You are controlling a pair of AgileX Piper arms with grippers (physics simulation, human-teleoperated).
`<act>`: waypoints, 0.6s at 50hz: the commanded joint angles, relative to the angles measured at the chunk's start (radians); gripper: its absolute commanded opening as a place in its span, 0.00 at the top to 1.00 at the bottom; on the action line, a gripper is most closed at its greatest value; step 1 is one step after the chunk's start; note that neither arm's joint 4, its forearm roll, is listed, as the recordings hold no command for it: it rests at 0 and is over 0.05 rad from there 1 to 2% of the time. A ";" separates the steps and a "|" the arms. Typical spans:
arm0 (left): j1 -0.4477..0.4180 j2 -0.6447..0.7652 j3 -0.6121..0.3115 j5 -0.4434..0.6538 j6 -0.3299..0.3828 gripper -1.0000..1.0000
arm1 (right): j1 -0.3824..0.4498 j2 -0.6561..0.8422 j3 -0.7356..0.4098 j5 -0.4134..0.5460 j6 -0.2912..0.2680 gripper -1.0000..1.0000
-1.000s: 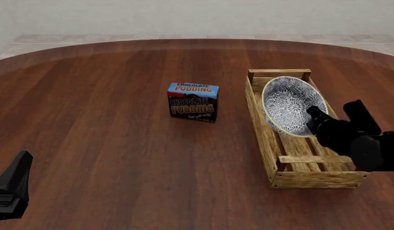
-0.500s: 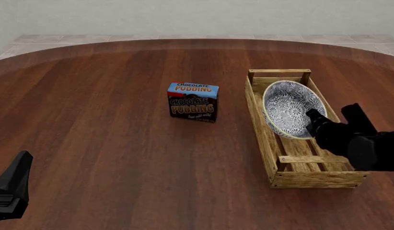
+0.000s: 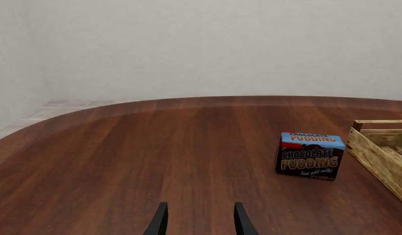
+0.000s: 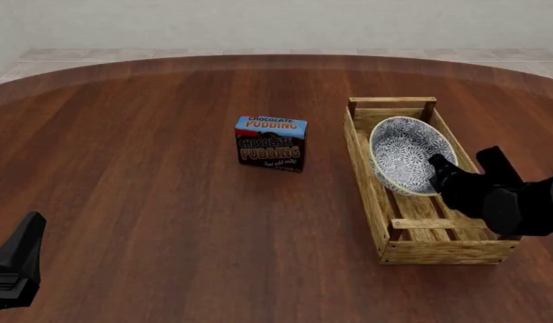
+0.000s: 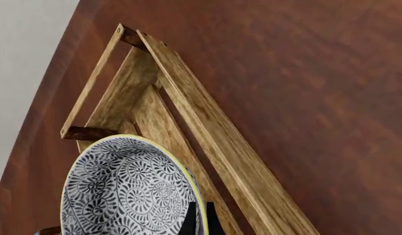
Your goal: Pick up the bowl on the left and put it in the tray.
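At the near left edge of the bench (image 4: 142,202), the left pincer (image 3: 199,223) hovers low with its fingers apart, gripping nothing. Toward the middle stands a chocolate pudding box (image 4: 271,143), upright. On the right lies the tray (image 4: 366,175), and the bowl (image 4: 404,151) sits tilted inside its far half. The right pincer (image 5: 197,219) is clamped on the bowl's near rim.

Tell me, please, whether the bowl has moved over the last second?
Yes. The bowl, pinched at its rim by the right gripper, has sunk lower into the tray, judged against the tray's far handle.
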 commanded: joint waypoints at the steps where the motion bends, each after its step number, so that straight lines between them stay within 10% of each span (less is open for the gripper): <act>1: 0.000 0.000 0.000 0.000 0.000 0.00 | -0.004 0.027 -0.015 -0.013 0.008 1.00; 8: 0.000 0.000 0.000 0.000 0.000 0.00 | -0.005 0.014 -0.012 -0.018 -0.007 1.00; 9: 0.000 0.000 0.000 0.000 0.000 0.00 | -0.014 0.021 -0.018 -0.003 -0.008 0.00; 30: 0.000 0.000 0.000 0.000 0.000 0.00 | 0.014 0.012 -0.005 -0.032 -0.009 0.00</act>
